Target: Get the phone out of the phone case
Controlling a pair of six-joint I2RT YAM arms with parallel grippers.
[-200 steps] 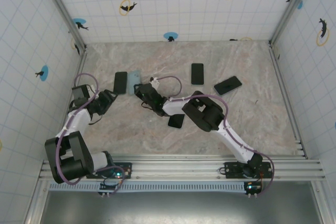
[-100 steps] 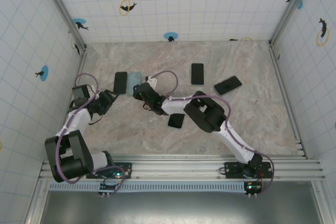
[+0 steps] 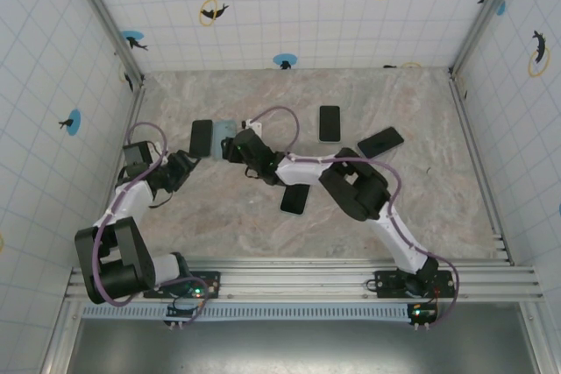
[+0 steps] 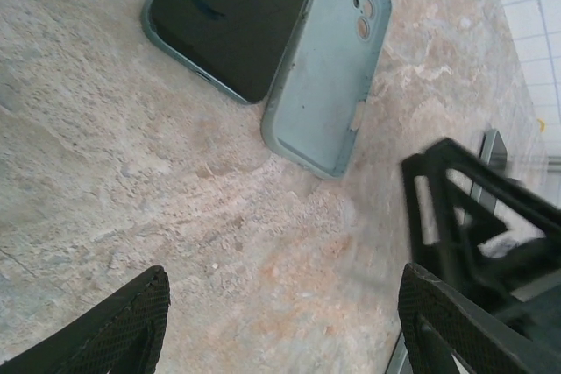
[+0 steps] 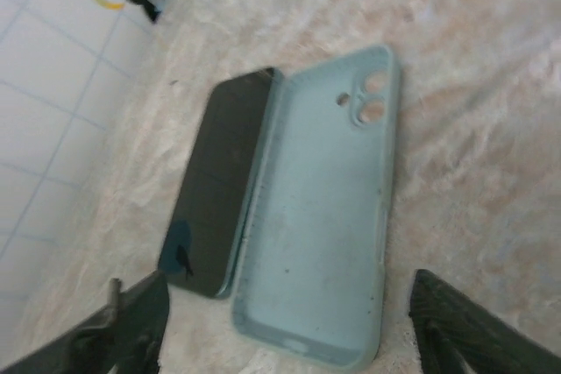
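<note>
The dark phone (image 3: 201, 137) lies flat on the table, out of the pale blue phone case (image 3: 225, 135). The empty case (image 5: 320, 216) rests hollow side up, its long edge against the phone (image 5: 215, 190). My right gripper (image 3: 237, 148) is open just on the near side of the case, with the right gripper (image 5: 289, 339) fingers either side of the case's near end and holding nothing. My left gripper (image 3: 183, 165) is open over bare table, short of the phone (image 4: 230, 19) and the case (image 4: 329, 76). Between the left gripper (image 4: 289, 330) fingers there is only table.
Three other dark phones lie on the marble table: one (image 3: 329, 123) at the back middle, one (image 3: 380, 142) angled to its right, one (image 3: 295, 199) under the right arm. Tiled walls and metal rails (image 3: 478, 155) close in the sides.
My right gripper has opened and moved back-left toward the case, and its elbow has swung right. The left arm, the phone and the case stay where they were.
</note>
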